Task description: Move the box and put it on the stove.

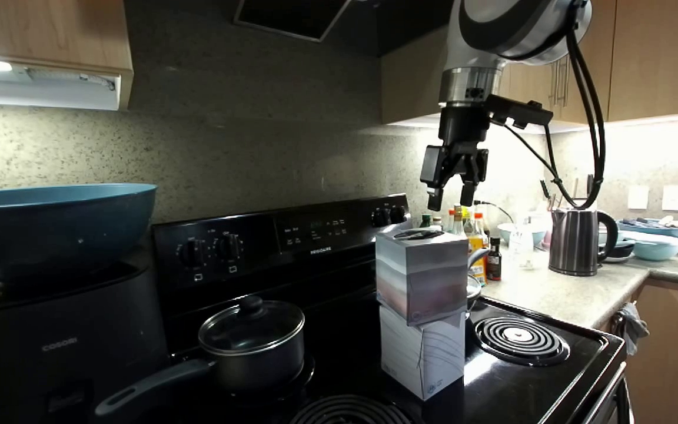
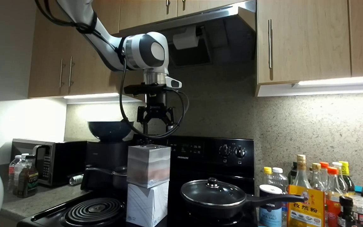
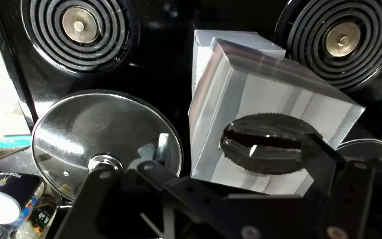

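Gripper (image 1: pixel 451 199), spread wide, hangs clear above the banded box (image 1: pixel 424 280) (stacked on a white carton (image 1: pixel 424 356)).

Wood cabinets (image 2: pixel 310 41), bright light strips (image 2: pixel 339 81) beneath; speckled backsplash (image 2: pixel 288 126); plain grey wall (image 2: pixel 8 50); pale countertop (image 1: pixel 533 294)

Under-cabinet lights (image 2: pixel 339 81) flare white; the black stove (image 1: pixel 345 341) sits dim.

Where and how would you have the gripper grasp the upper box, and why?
Probably by a top edge of the upper box, from straight above, one jaw through the slit, the other outside. It stands upright, slit facing up, and looks wider than the open gripper.
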